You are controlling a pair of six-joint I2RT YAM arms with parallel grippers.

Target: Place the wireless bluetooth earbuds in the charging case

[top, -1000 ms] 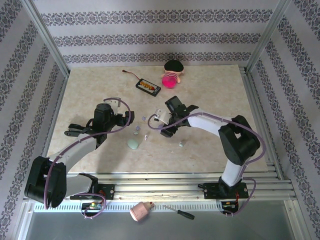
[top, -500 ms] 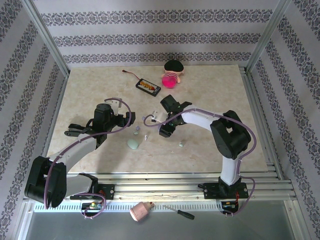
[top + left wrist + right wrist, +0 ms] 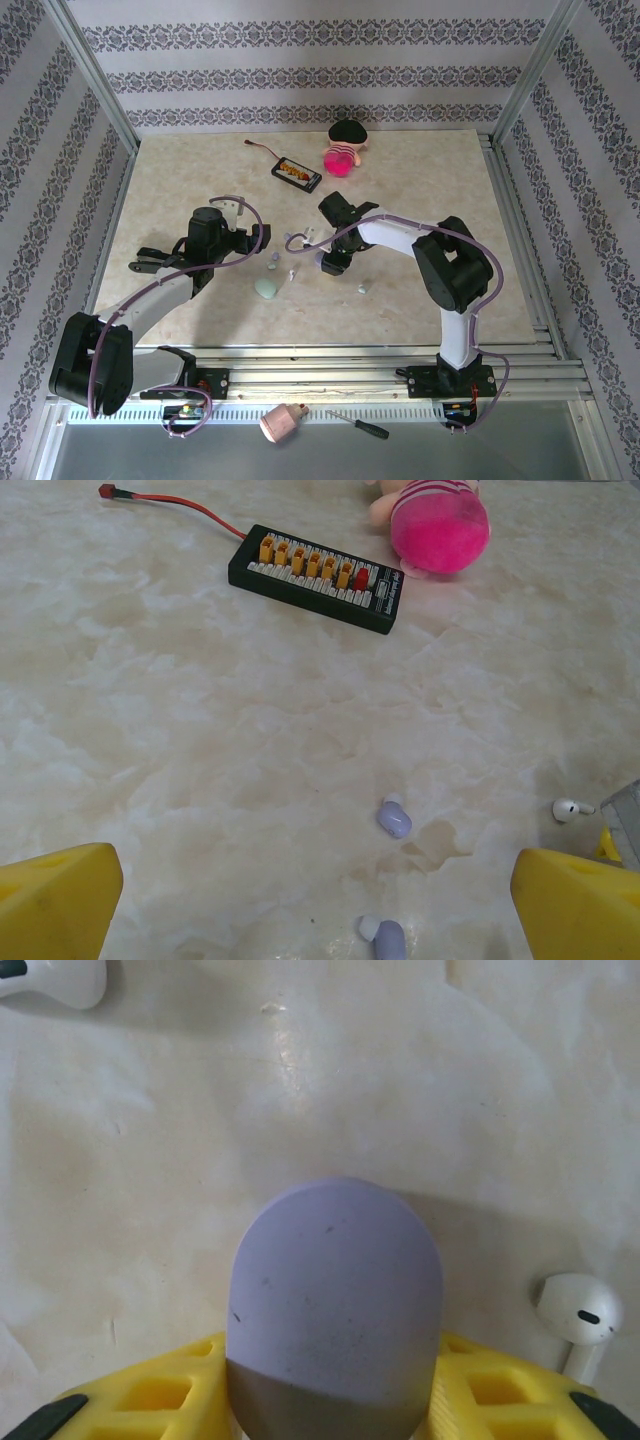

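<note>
Left arm [image 3: 150, 295], white links and black joints: extends forward from its base, elbow bent, forearm turned toward the middle, wrist held raised. Left gripper [image 3: 318, 905]: yellow plastic fingers [image 3: 60, 900] spread wide apart.

Right arm [image 3: 395, 235], same build: folded sharply at the elbow, forearm running left, wrist pitched downward. Right gripper [image 3: 335, 1405]: yellow fingers lie against both sides of a lavender pebble-shaped plastic case [image 3: 335, 1280].

Table [image 3: 180, 170] layout | back centre: charging board [image 3: 296, 173], plush toy [image 3: 345, 148] just right of it | mid-table: charging case [image 3: 335, 1290] between right gripper [image 3: 329, 262] fingers, stemmed earbud [image 3: 578, 1318] just left of case | second case [image 3: 267, 288] left of it, nearer the bases | stray earbud [image 3: 362, 289] right of second case, well apart | screwdriver [image 3: 358, 425] beyond near edge
</note>
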